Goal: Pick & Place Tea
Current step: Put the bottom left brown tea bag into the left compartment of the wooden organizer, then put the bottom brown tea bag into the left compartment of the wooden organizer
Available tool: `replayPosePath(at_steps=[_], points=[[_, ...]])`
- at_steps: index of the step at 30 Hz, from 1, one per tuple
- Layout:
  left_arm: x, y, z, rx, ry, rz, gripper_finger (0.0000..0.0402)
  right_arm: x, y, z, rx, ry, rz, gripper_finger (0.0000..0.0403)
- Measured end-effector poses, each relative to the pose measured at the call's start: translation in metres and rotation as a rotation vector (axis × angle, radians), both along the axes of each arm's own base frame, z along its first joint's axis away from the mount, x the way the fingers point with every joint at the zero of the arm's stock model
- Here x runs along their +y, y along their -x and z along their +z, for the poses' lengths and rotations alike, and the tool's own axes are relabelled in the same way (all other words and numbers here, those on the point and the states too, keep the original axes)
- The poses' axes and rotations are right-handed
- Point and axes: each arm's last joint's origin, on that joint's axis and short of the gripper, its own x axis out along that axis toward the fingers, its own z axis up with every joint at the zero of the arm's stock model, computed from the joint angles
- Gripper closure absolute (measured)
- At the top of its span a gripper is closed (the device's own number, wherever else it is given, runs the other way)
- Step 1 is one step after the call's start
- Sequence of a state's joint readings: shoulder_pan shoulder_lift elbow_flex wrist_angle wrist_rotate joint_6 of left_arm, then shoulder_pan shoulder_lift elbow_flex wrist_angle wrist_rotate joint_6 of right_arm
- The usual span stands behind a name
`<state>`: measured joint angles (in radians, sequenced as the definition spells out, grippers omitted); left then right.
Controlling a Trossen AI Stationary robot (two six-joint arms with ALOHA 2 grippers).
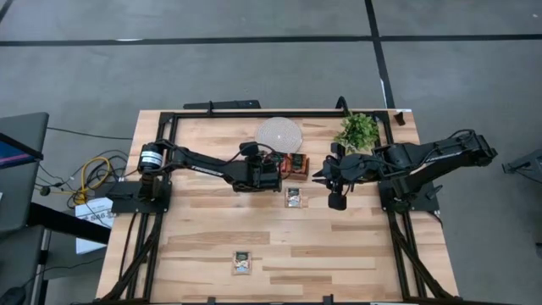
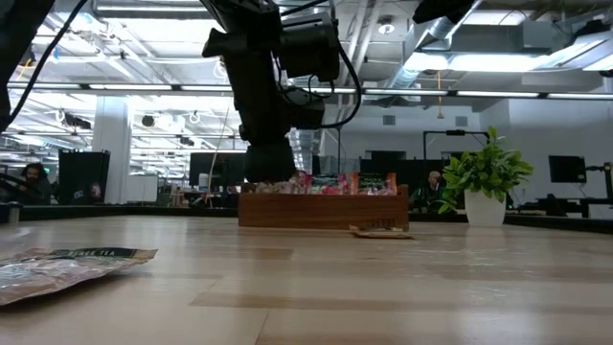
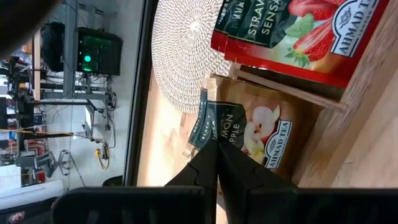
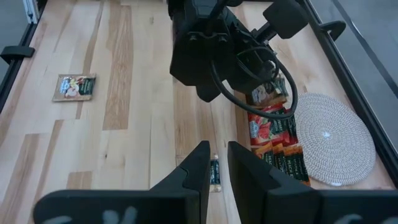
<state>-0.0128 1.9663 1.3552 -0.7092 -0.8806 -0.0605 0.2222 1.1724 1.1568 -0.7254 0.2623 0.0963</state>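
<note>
Your left claw [image 3: 214, 163] is at the wooden tray [image 1: 298, 166], fingers pressed together on the corner of a beige apple tea sachet [image 3: 261, 134] lying in the tray beside red strawberry sachets [image 3: 292, 37]. Your right claw [image 4: 213, 163], slightly spread and empty, hovers just past the tray, high to the right of another sachet [image 1: 294, 196] on the tabletop [image 1: 356, 246]. A third sachet [image 1: 242, 262] lies well apart from the tray. Judging by this, sorting is largely done, with two loose.

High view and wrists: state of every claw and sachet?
Left claw: shut on apple sachet in the tray.
Right claw: open, empty.
Red sachets: upright in tray.
Sachet by tray: flat on table.
Near sachet: flat on table.
</note>
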Motion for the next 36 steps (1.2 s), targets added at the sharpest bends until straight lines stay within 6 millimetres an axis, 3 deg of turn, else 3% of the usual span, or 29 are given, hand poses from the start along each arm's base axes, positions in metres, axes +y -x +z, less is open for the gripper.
replayPosePath(at_steps=[19, 28, 36], points=[[0.0, -0.001, 0.0, -0.025, 0.006, 0.015, 0.0399, 0.0, 0.0, 0.0, -0.005, -0.002, -0.001, 0.0353], [0.0, -0.001, 0.0, -0.025, -0.004, 0.015, 0.0326, 0.0, 0.0, 0.0, -0.004, -0.003, 0.0, 0.0353], [0.005, 0.004, 0.015, 0.033, -0.298, 0.049, 0.0291, 0.0, 0.0, 0.001, -0.009, -0.008, -0.004, 0.0353]])
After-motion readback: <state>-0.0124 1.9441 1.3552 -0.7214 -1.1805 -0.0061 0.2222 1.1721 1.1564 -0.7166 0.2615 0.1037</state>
